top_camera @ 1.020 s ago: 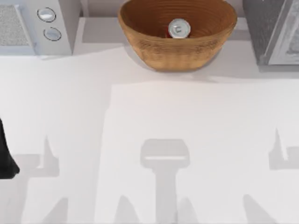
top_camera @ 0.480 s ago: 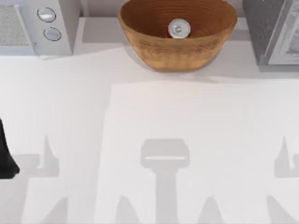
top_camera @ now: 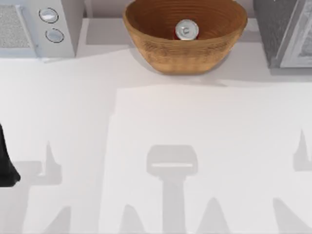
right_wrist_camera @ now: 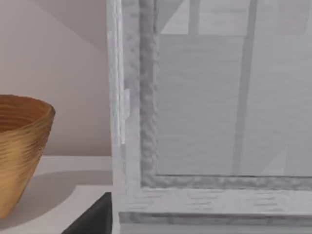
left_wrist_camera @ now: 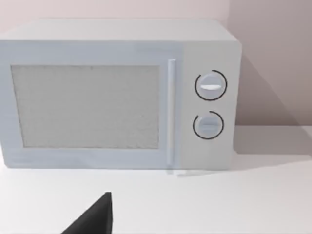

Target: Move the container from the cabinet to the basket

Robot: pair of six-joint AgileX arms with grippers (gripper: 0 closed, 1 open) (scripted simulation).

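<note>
The container (top_camera: 186, 30), a small can with a shiny silver top and red sides, stands upright inside the wicker basket (top_camera: 161, 48) at the back middle of the table. The basket's side (right_wrist_camera: 19, 146) also appears in the right wrist view, beside the grey cabinet (right_wrist_camera: 204, 122). Neither arm touches the container. My left arm (top_camera: 5, 161) is a dark shape parked at the table's left edge, and a dark tip of my left gripper (left_wrist_camera: 95, 219) points toward the microwave. A dark tip of my right gripper (right_wrist_camera: 97, 217) sits close in front of the cabinet's frame.
A white microwave (top_camera: 34, 27) with two round knobs stands at the back left; its door (left_wrist_camera: 87, 107) is closed. The grey cabinet (top_camera: 285, 31) stands at the back right. The white tabletop (top_camera: 161, 122) spreads out in front of the basket.
The shadow near the table's right edge has slid further right, so the right arm has drawn away to the right. The container, basket and left arm have not moved.
</note>
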